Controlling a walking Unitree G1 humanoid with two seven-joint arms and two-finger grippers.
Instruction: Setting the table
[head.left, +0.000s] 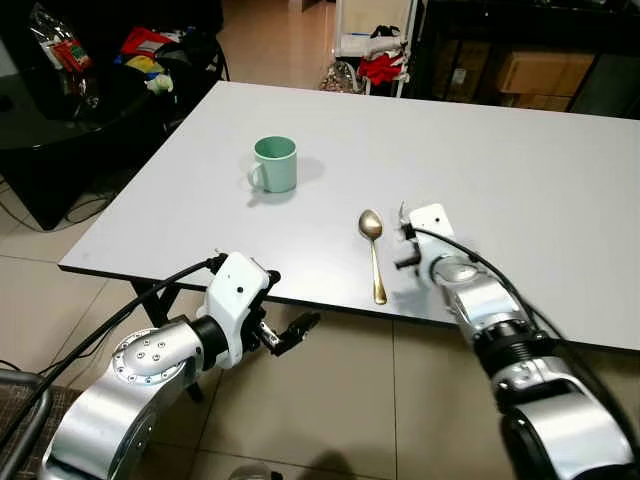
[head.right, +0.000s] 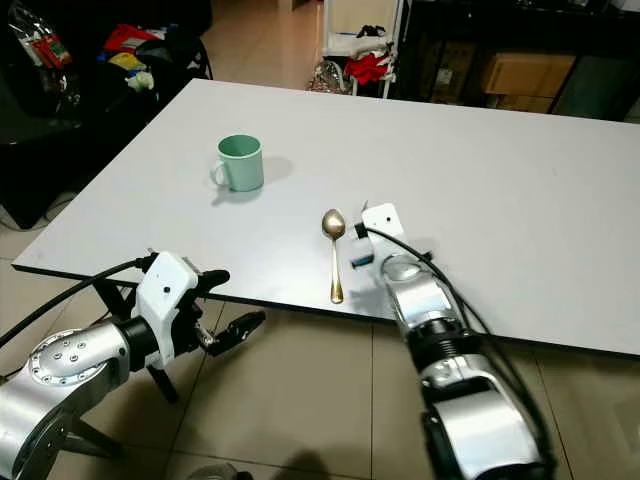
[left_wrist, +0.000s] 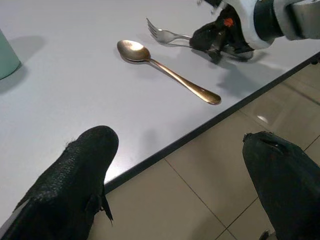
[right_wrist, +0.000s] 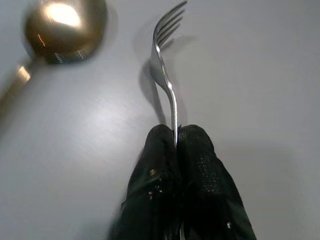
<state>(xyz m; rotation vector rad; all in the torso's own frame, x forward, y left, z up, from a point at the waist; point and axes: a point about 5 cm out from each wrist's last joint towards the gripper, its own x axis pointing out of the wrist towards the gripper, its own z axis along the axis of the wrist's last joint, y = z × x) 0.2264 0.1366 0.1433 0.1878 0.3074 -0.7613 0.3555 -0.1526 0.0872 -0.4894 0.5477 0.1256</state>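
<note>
Fork (right_wrist: 166, 80) lies on the white table (head.left: 520, 170) just right of the gold spoon (head.left: 373, 252), long axis running near-to-far, tines pointing away from robot, roughly parallel w/ spoon. Right gripper (right_wrist: 176, 137) is clamped tight on fork's handle; handle end hidden btwn the black fingers. In the eye views the wrist covers most of the fork. Green mug (head.left: 275, 164) sits farther left. Left gripper (head.left: 290, 335) hangs off the table's near edge, fingers (left_wrist: 75, 180) spread wide, holding nothing.
</note>
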